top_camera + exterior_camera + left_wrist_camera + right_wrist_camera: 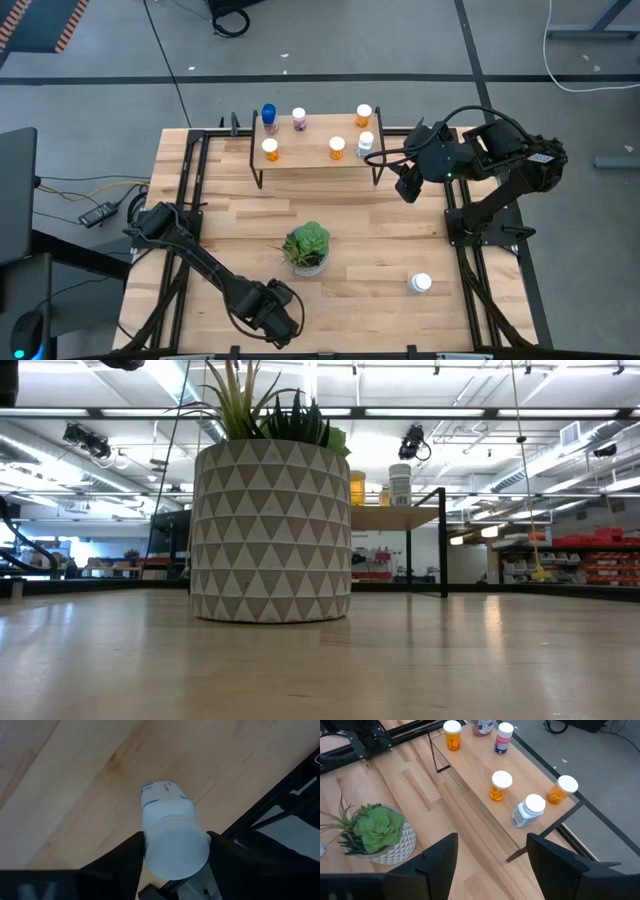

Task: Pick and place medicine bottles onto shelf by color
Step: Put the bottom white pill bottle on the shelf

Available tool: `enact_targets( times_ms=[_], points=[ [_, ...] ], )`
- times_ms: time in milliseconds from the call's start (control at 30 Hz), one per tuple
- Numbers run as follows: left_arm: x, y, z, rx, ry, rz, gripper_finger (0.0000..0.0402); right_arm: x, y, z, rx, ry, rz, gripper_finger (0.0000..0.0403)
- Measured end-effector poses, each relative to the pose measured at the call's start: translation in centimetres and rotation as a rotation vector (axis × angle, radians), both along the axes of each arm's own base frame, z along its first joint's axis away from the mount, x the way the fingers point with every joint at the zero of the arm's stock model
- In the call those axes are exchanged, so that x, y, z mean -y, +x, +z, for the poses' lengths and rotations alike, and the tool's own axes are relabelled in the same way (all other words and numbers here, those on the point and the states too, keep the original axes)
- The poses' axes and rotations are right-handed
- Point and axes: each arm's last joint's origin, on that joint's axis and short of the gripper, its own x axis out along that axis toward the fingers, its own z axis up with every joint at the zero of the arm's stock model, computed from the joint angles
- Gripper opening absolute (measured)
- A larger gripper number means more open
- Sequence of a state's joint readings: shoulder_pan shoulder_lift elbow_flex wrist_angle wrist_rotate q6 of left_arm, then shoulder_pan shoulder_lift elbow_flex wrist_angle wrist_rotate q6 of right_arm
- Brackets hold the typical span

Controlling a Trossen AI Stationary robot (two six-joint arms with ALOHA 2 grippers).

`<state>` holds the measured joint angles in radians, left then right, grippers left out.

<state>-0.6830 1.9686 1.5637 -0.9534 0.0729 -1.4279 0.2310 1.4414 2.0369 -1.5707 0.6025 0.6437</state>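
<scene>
The shelf (pixel 310 160) stands at the table's far edge and carries several bottles: a blue one (pixel 268 113), a pinkish one (pixel 299 119), three orange ones (pixel 337 148) and a white one (pixel 366 143). Another white bottle (pixel 420 283) stands on the tabletop near the right front. My left gripper (pixel 278 312) is by the table's near edge, shut on a white bottle (pixel 167 827) with a teal-printed label. My right gripper (pixel 492 865) hovers open over the table, just in front of the shelf's right end (pixel 560 805), touching nothing. My left gripper pinches the white bottle at its cap end (pixel 155 855) between the two fingers (pixel 125 862), one on each side. The bottle points away from the wrist, its labelled body (pixel 160 797) toward the tabletop. Whether its far end touches the wood cannot be told.
A green potted plant (pixel 306 247) in a triangle-patterned pot (pixel 270 530) sits mid-table, between the two grippers. Black frame rails (pixel 190 180) run along the table's left and right sides. Bare wood lies between the plant and the shelf.
</scene>
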Motion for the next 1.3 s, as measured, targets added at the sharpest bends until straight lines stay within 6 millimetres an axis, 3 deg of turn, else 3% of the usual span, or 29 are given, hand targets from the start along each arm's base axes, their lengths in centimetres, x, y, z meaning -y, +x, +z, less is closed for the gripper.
enact_targets(
  times_ms=[167,467,733,900,1067,1300],
  points=[
    [-0.1,0.1,0.0,-0.003,-0.001,0.002,0.0188,0.0,0.0,0.0,0.000,0.000,0.000,0.0244],
    [-2.1,0.9,0.4,-0.046,-0.011,0.001,0.0199,0.0,0.0,0.0,0.002,-0.006,-0.006,0.0244],
    [-5.3,0.1,5.2,0.026,-0.069,-0.061,0.0186,0.0,0.0,0.0,0.011,0.005,-0.020,0.0244],
    [-8.8,-1.4,8.6,0.050,-0.050,-0.100,0.0197,0.0,0.0,0.0,0.025,0.017,-0.041,0.0244],
    [-13.1,-3.0,10.7,0.009,0.027,-0.160,0.0190,0.1,0.0,0.0,0.047,0.030,-0.077,0.0244],
    [-18.3,-3.4,12.7,0.098,0.076,-0.227,0.0197,0.2,0.0,0.1,0.094,0.039,-0.151,0.0244]
  ],
)
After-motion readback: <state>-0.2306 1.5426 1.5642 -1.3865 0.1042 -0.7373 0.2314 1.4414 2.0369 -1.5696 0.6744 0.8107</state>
